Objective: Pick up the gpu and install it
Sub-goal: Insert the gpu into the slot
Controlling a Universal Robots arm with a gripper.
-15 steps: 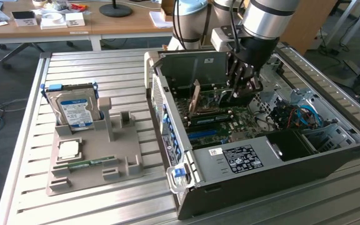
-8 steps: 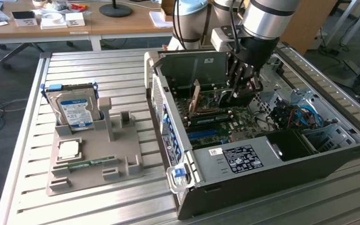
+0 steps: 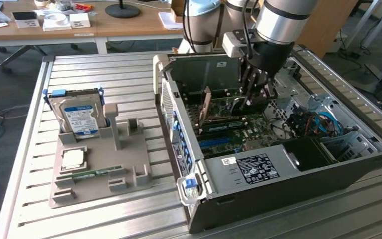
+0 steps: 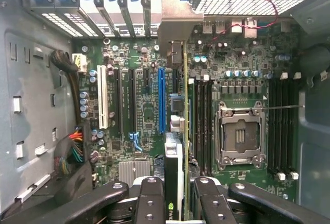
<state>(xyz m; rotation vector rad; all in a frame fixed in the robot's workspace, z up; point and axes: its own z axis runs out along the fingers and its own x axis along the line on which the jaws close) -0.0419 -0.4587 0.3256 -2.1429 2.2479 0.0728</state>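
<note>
One gpu stands on edge inside the computer case, clamped in the jaws of the gripper and directly below them. Its long axis runs parallel to the blue slot, just beside it. Memory slots crowd the other side, so room is tight.

Nvidia logo on gpu; HDD + PSU labels illegible

exterior high, oblique; wrist close, straight down; both see motherboard
</note>
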